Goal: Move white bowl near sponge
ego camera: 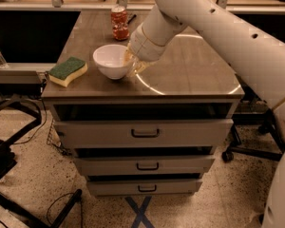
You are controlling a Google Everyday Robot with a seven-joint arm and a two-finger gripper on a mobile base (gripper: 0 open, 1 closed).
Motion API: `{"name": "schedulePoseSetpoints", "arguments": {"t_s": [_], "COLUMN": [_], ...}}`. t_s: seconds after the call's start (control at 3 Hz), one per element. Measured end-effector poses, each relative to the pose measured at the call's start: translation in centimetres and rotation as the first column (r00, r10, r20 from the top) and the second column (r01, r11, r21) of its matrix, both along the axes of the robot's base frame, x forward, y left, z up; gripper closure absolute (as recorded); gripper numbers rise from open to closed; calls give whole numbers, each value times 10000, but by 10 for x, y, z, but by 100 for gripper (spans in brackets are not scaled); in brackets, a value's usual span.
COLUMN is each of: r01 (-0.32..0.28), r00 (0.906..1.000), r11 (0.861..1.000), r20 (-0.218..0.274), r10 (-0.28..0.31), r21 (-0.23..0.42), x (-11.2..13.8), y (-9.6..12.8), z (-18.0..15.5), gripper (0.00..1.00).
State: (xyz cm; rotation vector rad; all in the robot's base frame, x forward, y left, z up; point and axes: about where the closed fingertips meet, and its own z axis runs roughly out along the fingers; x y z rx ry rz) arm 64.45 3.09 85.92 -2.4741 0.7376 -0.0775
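Note:
The white bowl [110, 61] is at the front left of the wooden cabinet top [190, 75], a short gap to the right of the sponge [68, 71]. The sponge is yellow with a dark green top and lies at the front left corner. My gripper [131, 61] comes down from the white arm [213, 27] and is opening at the bowl's right rim. I cannot tell whether the bowl rests on the top or hangs just above it.
A red can [119, 23] stands behind the bowl near the back of the top. The cabinet has three drawers [145, 133] below. A chair base [237, 151] is on the right, black cables and a frame [14, 127] on the left.

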Motion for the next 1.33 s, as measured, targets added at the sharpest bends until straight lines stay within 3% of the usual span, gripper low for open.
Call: {"name": "schedulePoseSetpoints", "arguments": {"t_s": [0.67, 1.0, 1.33], "r01": [-44, -81, -92], "r00": [10000, 9999, 9999], "r11": [10000, 10000, 10000], "r20": [-59, -106, -120], "r10": [44, 81, 91], "r21": [-3, -10, -12], "x": [0, 0, 0], "y": [3, 5, 6], "z": [-4, -7, -5], "gripper": [36, 5, 0]}}
